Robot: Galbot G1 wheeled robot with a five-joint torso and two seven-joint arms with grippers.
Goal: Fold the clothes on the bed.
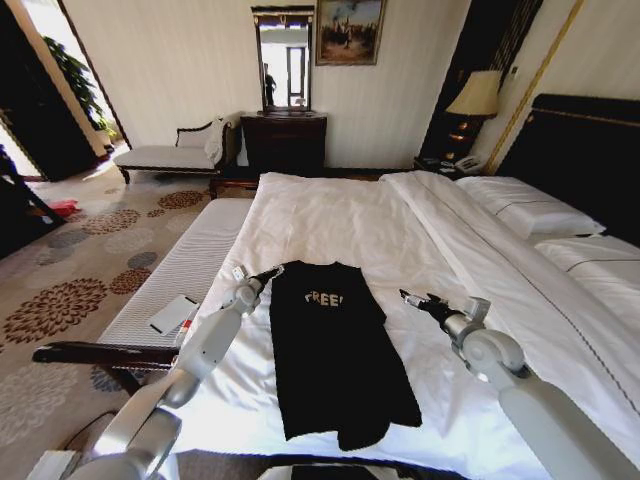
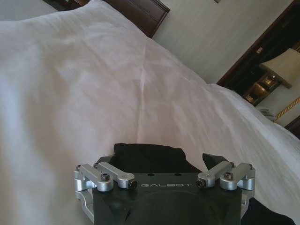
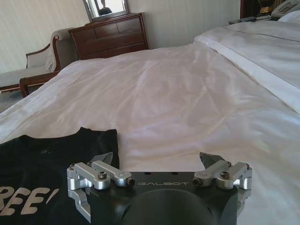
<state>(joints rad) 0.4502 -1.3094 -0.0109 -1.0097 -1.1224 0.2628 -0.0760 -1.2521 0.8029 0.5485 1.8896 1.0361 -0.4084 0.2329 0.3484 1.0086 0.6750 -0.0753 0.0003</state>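
A soft black short-sleeved T-shirt [image 1: 335,350] with pale letters "FREE" on the chest lies on the big bed with white sheets [image 1: 340,220], near the long side edge of the bed closest to the robot and toward the foot end. It looks folded into a long narrow strip, with its collar end pointing across the bed toward the far side and its bottom end close to the near edge. The left gripper [image 1: 268,273] sits just beside the top left corner of the shirt, low over the sheet, and its fingers are spread apart with nothing between them. In the left wrist view the left gripper [image 2: 166,161] has the black cloth [image 2: 147,157] right in front of it, between its open tips. The right gripper [image 1: 410,298] is on the other side of the shirt, near its top right corner but a little apart from it, over the bare white sheet. Its fingers are spread too and hold nothing. In the right wrist view the right gripper [image 3: 159,159] is over the sheet and the shirt [image 3: 51,168] lies off to one side.
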